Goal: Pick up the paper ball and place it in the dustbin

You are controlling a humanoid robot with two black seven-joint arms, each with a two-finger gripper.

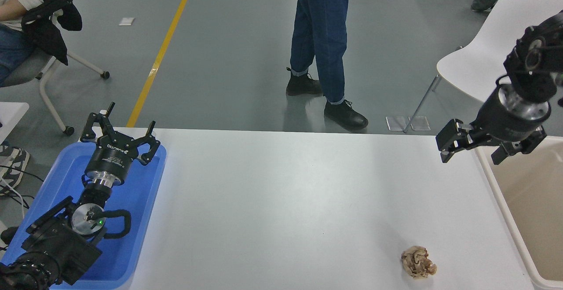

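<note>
Across most of the view, a white table [281, 202], bare in its middle, with a person's legs in blue jeans [323, 39] on the floor beyond its far edge and a white chair [484, 43] at the upper right. At the right edge, touching or just beside the table end, the cream dustbin [506, 202], open at the top, only part of its rim and inner wall in view. At the lower left, a flat blue tray [53, 180] under the parked left arm, the left gripper [121, 138] with fingers spread and nothing between them. At the upper right, raised over the table's far right corner and the bin's near rim, the right gripper [473, 147], jaws apart and empty. Smallest of all, near the table's front right, the paper ball [418, 262]: tan, crumpled, alone on the surface, close to the dustbin but not touching it, well apart from the right gripper. Step in hand, by judgement: the reach toward the ball, nothing grasped yet. To do well: bring the open jaws toward the camera and straight above the wad, then down with one finger on each side, low enough to catch its bulk and not a loose fold; close gently, since light creased paper likely to skid or flatten; then lift clear of the rim before crossing over the bin
</note>
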